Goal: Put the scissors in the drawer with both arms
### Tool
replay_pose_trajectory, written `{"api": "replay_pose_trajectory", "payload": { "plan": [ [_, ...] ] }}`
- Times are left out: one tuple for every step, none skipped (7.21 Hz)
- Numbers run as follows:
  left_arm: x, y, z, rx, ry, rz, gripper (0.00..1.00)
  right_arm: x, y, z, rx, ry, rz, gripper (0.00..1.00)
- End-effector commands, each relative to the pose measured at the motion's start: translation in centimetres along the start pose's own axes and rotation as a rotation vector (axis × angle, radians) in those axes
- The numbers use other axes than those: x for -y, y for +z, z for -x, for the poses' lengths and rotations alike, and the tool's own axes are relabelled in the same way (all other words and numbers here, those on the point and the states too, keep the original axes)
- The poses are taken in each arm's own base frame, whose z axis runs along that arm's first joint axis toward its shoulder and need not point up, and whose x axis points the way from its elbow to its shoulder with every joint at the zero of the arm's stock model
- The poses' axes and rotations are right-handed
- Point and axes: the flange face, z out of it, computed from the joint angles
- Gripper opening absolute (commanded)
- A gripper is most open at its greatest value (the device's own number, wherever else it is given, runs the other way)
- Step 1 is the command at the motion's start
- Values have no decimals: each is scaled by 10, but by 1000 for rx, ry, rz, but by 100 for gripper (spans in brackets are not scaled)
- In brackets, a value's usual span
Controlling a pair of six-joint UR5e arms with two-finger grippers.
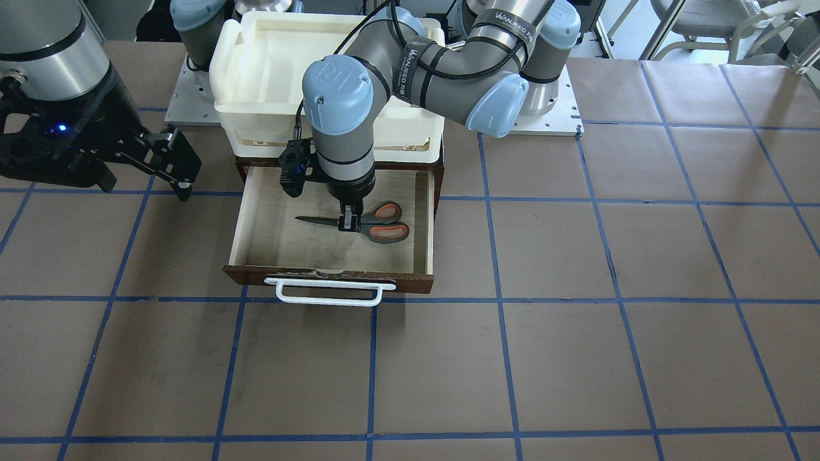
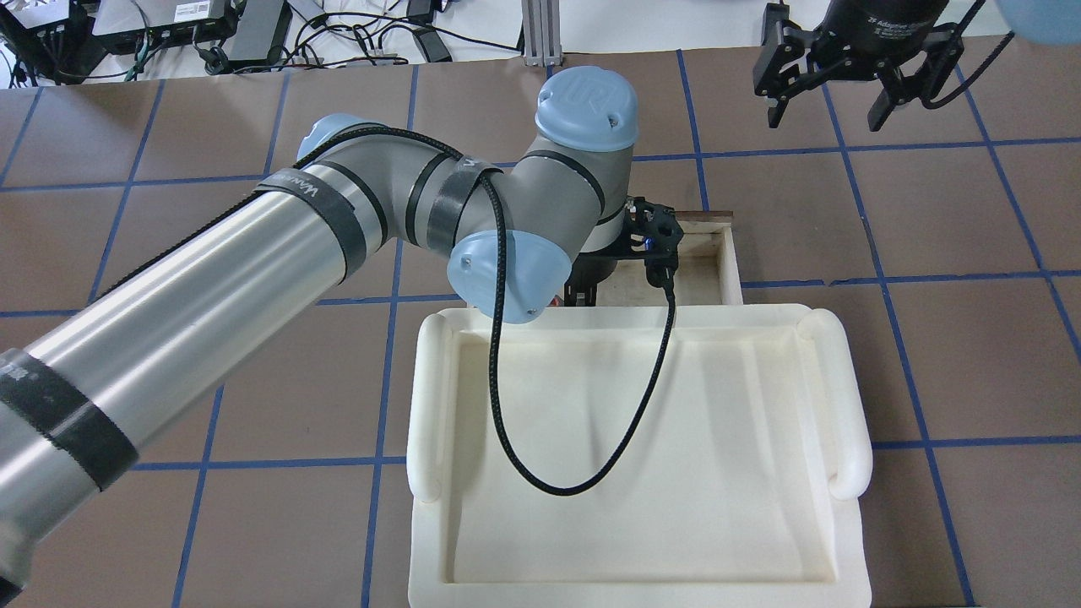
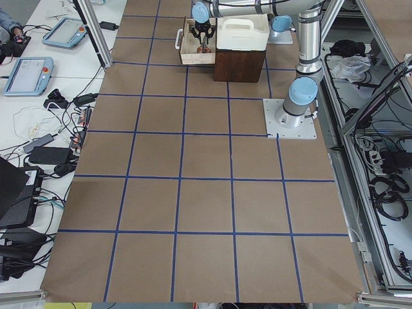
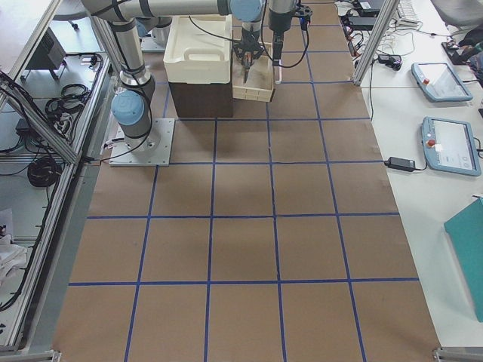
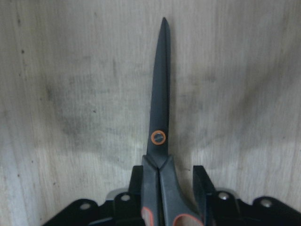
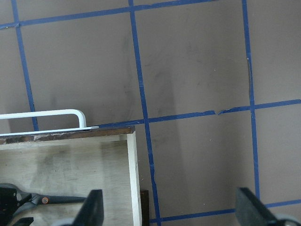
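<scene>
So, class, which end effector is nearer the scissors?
Left. The left end effector straddles the scissors inside the drawer; the right end effector hangs open outside the drawer, off to its side.

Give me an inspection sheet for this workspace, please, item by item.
Surface: table, brown paper with blue tape grid.
Job's things: drawer pulled open; scissors lie inside, blades closed.
Clutter: cream tray atop the cabinet above the drawer.
Grippers: left gripper straddles the scissors, apparently unclamped; right gripper open, above the table beside the drawer.
Cables: black cable loops from the left arm over the tray.
Surroundings: teach pendants and loose wires on side benches.
</scene>
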Motion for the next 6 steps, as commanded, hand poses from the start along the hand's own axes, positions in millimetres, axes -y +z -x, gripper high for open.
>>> {"api": "replay_pose_trajectory", "payload": {
  "plan": [
    [0,0,0,0,0,0,60,0,1,0,-2,0,1,100],
    [0,-9,1,24,3,-7,60,-1,2,-1,-10,0,5,100],
    [-2,-32,7,100,-5,-45,61,-2,1,0,-12,-2,5,100],
    [-8,-54,11,143,-17,-63,61,-3,-1,2,2,-5,3,100],
    [-23,-85,23,173,-48,-70,61,-7,-4,6,4,-12,-3,100],
    [-43,-112,27,158,-83,-70,61,-11,1,15,4,-28,11,100]
  ]
}}
